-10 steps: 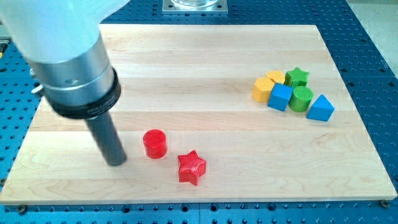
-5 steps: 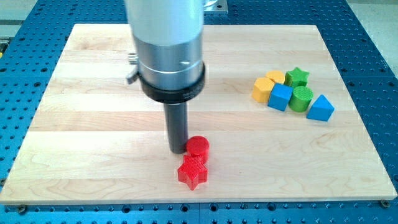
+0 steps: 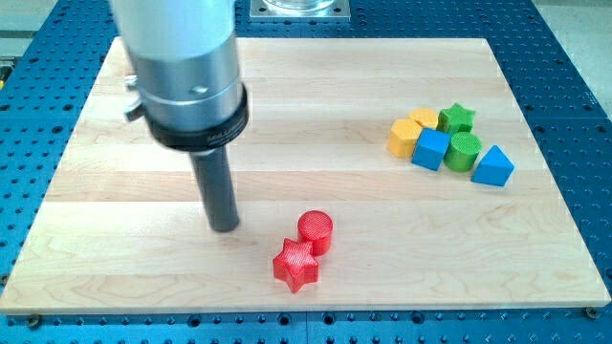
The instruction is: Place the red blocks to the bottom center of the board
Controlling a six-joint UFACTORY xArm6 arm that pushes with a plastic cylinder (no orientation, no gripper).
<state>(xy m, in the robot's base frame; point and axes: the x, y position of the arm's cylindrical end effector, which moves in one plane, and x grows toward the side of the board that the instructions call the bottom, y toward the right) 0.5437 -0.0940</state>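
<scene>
A red cylinder [image 3: 315,230] and a red star [image 3: 296,265] sit touching each other near the bottom centre of the wooden board [image 3: 143,182], the cylinder just above and right of the star. My tip [image 3: 225,227] rests on the board to the left of the red cylinder, apart from both red blocks.
A cluster sits at the view's right: two yellow blocks [image 3: 405,136], a green star [image 3: 457,117], a blue cube [image 3: 431,149], a green cylinder [image 3: 463,152] and a blue triangular block [image 3: 493,166].
The red cylinder was pushed right until it touches the red star. My tip has since drawn back to the left, away from the cylinder.
</scene>
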